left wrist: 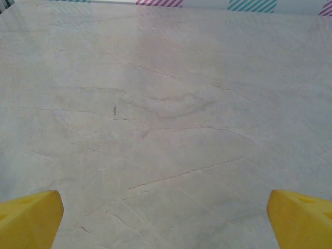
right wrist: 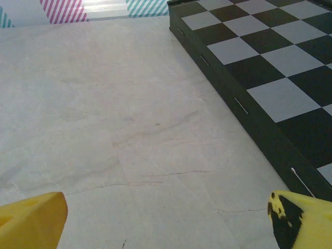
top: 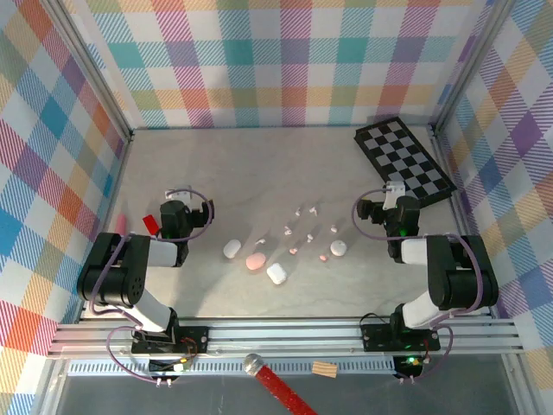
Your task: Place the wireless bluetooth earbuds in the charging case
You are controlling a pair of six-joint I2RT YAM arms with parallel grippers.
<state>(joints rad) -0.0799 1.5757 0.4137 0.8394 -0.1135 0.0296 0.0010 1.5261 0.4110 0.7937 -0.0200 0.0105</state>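
Frankly, the earbuds (top: 308, 236) lie scattered, too tiny to judge orientation.

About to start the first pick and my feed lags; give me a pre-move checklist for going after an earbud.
1. Left gripper open and empty: ok.
2. Right gripper open and empty: ok.
3. Earbuds lying loose on the table: ok.
4. Charging cases open: cannot tell, too small from above.
5. A gripper lined up over an earbud: not ok, both sit off to the sides.
6. Chessboard clear of the earbuds: ok.
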